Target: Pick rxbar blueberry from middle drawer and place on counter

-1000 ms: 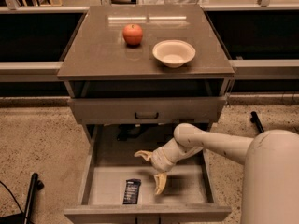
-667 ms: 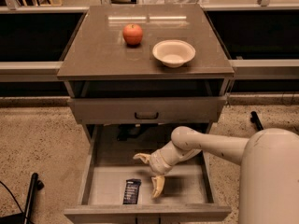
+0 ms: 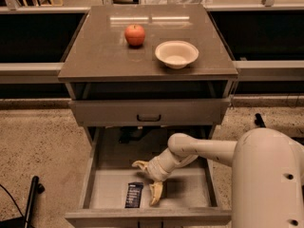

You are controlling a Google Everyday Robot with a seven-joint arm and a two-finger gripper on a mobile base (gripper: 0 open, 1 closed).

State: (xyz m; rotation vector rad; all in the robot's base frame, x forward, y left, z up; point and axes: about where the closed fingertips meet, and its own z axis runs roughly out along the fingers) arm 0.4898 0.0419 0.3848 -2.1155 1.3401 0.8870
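Speckled tan floor (image 3: pixel 33 141), dark shelving behind. Grey-brown table (image 3: pixel 95 56) on top of the drawer cabinet carries an apple (image 3: pixel 135 34) and an empty cream bowl (image 3: pixel 176 54), close together but apart. Drawer front (image 3: pixel 148 112) under the top is closed. White arm (image 3: pixel 204 148) reaches down into the open drawer (image 3: pixel 111 186) below it. Hand (image 3: pixel 148 179) is inside that drawer, fingers (image 3: pixel 156 194) spread wide, holding nothing. Snack bar (image 3: pixel 134 194) lies flat on the drawer floor near the front wall, just left of the lower fingertip; can't tell if they touch.
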